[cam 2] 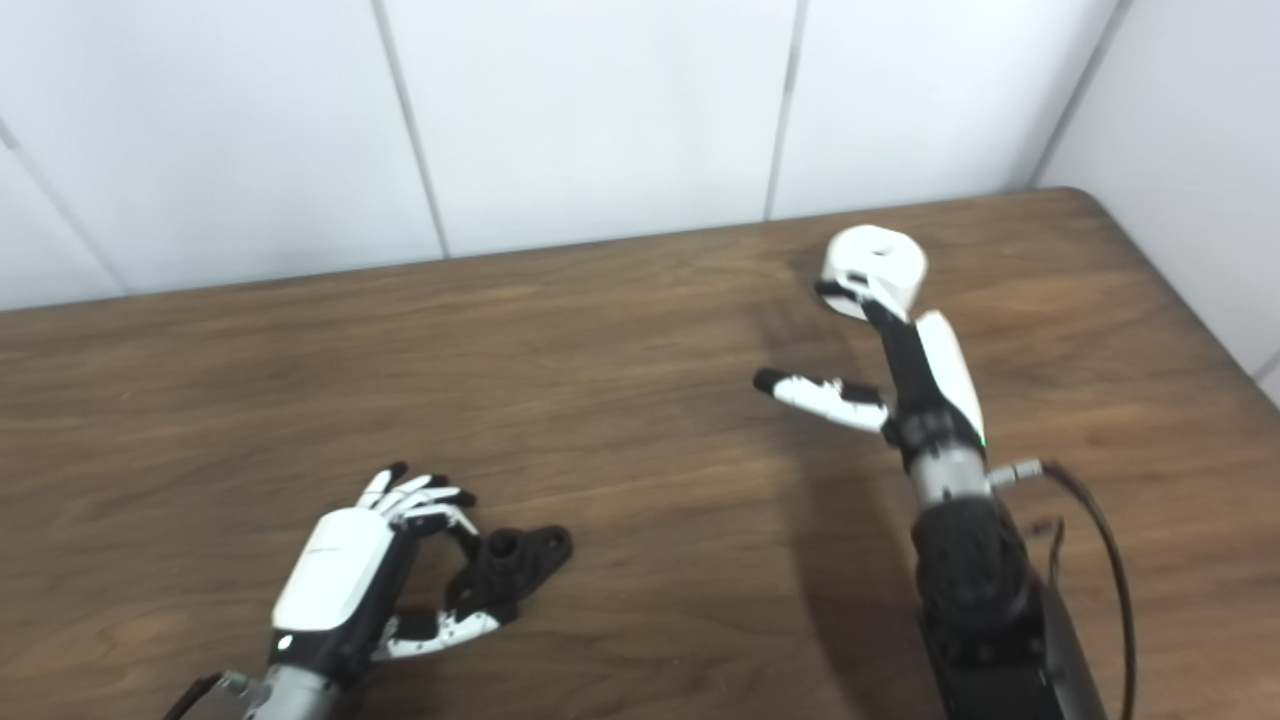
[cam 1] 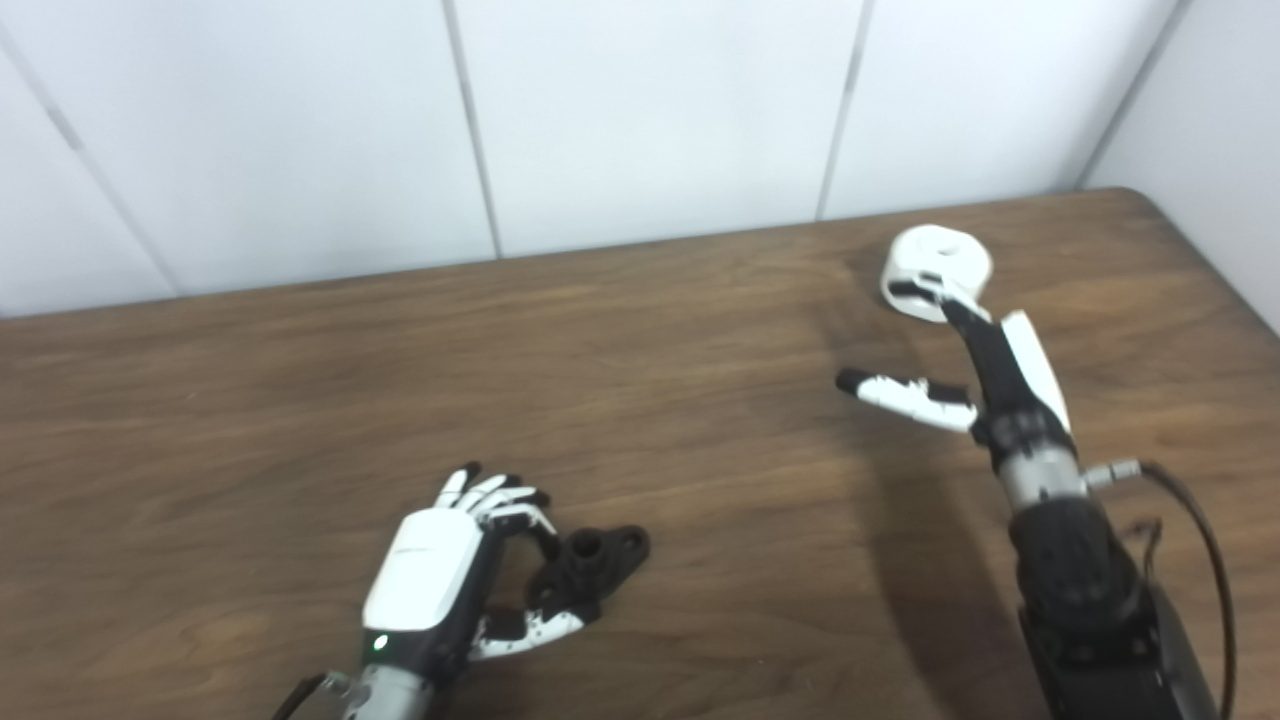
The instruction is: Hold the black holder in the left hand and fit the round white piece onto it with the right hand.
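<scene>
While left eye view shows left hand [cam 1: 440,570] grasping black holder [cam 1: 590,560] at 7 o'clock | right eye view: right hand [cam 2: 905,340] fingers reach white piece [cam 2: 875,265] at 2 o'clock, grip unclear, thumb spread | risk: loose hold drops piece.

No text, label, brand, number or sign can be read anywhere in either view.
</scene>
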You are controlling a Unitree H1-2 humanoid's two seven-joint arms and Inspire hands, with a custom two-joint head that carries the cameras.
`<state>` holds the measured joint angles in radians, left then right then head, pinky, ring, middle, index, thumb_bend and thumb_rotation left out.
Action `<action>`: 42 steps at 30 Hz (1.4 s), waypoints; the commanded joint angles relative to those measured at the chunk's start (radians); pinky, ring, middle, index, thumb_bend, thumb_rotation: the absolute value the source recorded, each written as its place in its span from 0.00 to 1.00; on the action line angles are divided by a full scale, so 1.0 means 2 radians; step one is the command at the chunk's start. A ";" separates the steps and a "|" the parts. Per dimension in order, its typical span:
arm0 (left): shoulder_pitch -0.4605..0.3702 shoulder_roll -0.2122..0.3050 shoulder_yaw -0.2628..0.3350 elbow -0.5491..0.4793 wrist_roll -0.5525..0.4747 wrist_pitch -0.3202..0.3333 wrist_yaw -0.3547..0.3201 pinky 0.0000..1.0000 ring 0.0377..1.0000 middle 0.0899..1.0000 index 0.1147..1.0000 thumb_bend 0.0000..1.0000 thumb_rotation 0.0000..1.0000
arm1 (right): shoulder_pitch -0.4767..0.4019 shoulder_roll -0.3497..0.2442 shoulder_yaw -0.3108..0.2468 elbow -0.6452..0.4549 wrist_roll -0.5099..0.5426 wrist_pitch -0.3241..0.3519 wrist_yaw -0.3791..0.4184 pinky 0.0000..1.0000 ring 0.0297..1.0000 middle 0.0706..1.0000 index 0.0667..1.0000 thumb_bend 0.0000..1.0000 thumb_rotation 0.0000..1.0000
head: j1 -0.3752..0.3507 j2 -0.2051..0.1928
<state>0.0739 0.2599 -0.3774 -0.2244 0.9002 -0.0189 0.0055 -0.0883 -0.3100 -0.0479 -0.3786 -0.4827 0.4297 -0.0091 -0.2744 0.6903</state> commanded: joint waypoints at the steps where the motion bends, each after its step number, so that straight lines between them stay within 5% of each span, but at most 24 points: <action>1: 0.003 0.011 0.006 0.003 0.003 -0.002 -0.006 0.97 0.84 0.74 0.42 0.52 0.05 | -0.026 -0.019 -0.004 -0.008 -0.022 0.002 0.001 0.98 0.93 0.92 0.74 0.88 0.36 | -0.017 -0.004; 15: 0.004 0.022 0.025 -0.001 -0.006 -0.012 -0.016 0.92 0.82 0.71 0.42 0.52 0.04 | -0.094 -0.059 -0.006 0.038 -0.073 0.017 0.029 1.00 0.99 0.96 0.75 0.88 0.29 | -0.088 -0.033; 25: 0.006 0.023 0.032 0.011 -0.011 -0.024 -0.011 0.92 0.82 0.71 0.42 0.52 0.04 | -0.146 -0.080 -0.013 0.119 -0.108 0.020 0.050 1.00 1.00 0.98 0.77 0.86 0.26 | -0.095 -0.044; 42: 0.009 0.022 0.033 0.020 -0.005 -0.032 -0.008 0.92 0.82 0.70 0.42 0.52 0.04 | -0.220 -0.120 0.021 0.256 -0.136 0.020 0.070 1.00 1.00 1.00 0.82 0.95 0.29 | -0.088 -0.050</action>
<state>0.0822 0.2819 -0.3178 -0.2038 0.8689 -0.0927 -0.0012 -0.4663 -0.5099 -0.0038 0.1444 -0.7330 0.4684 0.1371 -0.4510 0.5890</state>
